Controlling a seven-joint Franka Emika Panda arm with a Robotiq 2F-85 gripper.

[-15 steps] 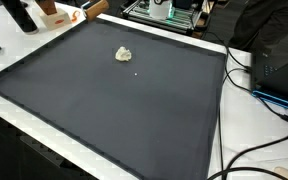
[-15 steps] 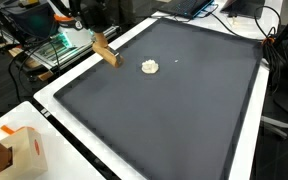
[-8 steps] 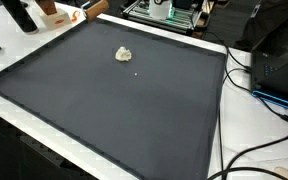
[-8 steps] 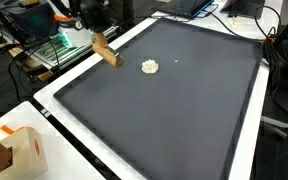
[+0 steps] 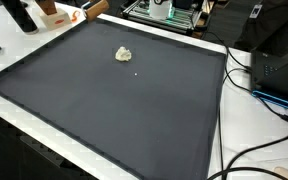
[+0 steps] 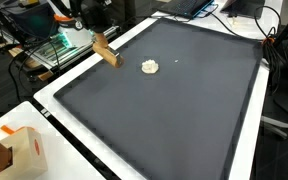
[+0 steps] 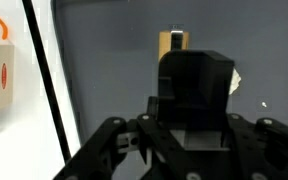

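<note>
- Dark mat (image 5: 134, 115) covers most of the white tabletop (image 6: 59, 118).
- Pincer (image 6: 99, 38) is closed on a tilted wooden block (image 6: 107, 52) at the mat's 10 o'clock edge.
- Crumpled pale lump (image 6: 150, 67) lies near the block, toward 3 o'clock.

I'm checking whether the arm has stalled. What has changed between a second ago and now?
Nothing visibly changed. The gripper stays shut at the edge of the black mat, with the wooden block at its fingertips. The pale crumpled lump lies where it was on the mat.
</note>
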